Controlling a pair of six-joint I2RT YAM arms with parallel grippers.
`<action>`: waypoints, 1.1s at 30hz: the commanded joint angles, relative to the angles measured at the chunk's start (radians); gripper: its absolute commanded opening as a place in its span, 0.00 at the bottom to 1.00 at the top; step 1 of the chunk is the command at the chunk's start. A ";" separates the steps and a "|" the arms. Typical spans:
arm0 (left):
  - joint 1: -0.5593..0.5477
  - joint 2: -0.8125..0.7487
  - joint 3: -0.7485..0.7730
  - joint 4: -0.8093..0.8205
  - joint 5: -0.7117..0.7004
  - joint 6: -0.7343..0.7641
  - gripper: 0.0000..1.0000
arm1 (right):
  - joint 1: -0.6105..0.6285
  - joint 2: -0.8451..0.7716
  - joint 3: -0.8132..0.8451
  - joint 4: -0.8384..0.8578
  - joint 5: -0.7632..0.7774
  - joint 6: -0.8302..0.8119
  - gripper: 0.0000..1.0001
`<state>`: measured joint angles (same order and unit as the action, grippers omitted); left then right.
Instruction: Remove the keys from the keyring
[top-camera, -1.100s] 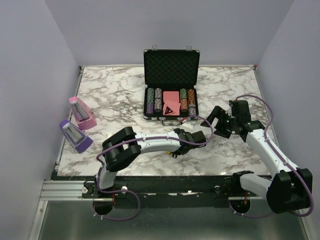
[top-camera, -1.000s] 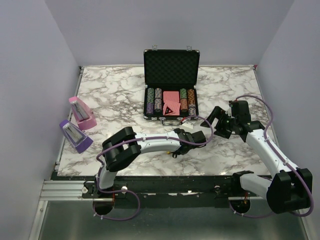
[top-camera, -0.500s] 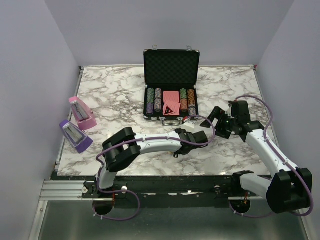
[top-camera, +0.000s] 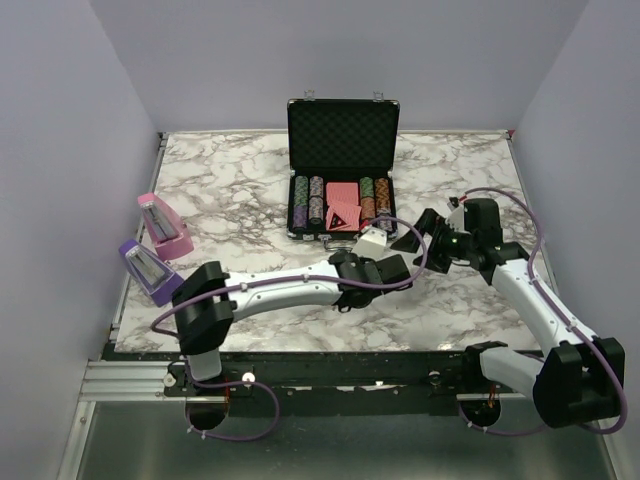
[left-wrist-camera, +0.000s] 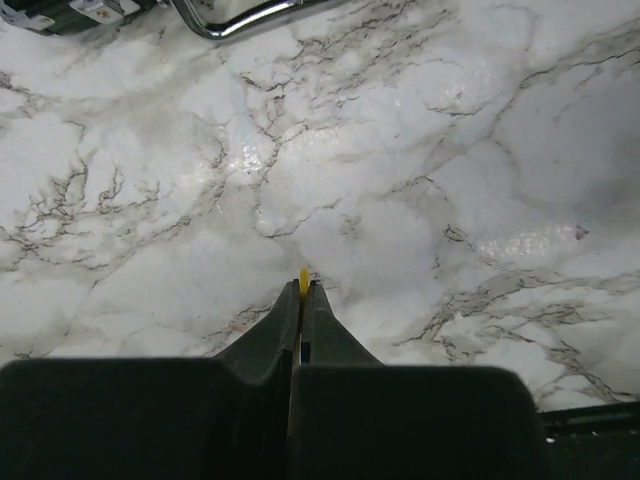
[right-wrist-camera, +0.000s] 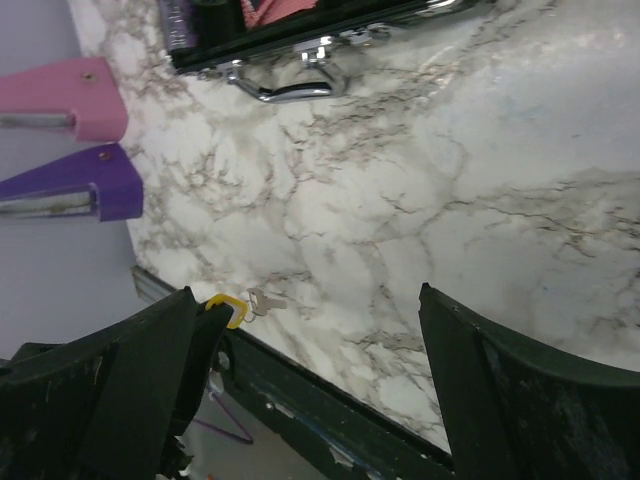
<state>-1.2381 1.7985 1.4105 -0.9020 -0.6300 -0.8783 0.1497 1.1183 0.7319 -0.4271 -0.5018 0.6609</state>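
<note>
The left gripper (left-wrist-camera: 302, 300) is clenching the keyring (left-wrist-camera: 303, 284) edge-on over the table (top-camera: 240, 180). A key (right-wrist-camera: 268, 298) is hanging off the ring, seemingly not yet freed, so the removal is looking barely begun. The right gripper (right-wrist-camera: 308, 300) is gaping wide near it, grasping nothing. The case (top-camera: 342, 130) is sitting just beyond, with the pink stapler (top-camera: 163, 225) and purple stapler (top-camera: 150, 270) lying side by side. Nothing is blocking the pull.
</note>
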 joint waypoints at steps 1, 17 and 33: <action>-0.024 -0.138 -0.007 0.006 -0.059 0.054 0.00 | 0.007 -0.041 -0.006 0.128 -0.196 0.064 1.00; -0.072 -0.470 0.111 0.163 0.087 0.395 0.00 | 0.007 -0.147 -0.131 1.061 -0.532 0.722 1.00; -0.046 -0.492 0.445 0.245 0.381 0.572 0.00 | 0.016 0.109 -0.037 2.178 -0.419 1.422 1.00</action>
<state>-1.3037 1.3113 1.7813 -0.7105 -0.3698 -0.3832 0.1562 1.1519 0.6395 1.2110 -0.9749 1.8240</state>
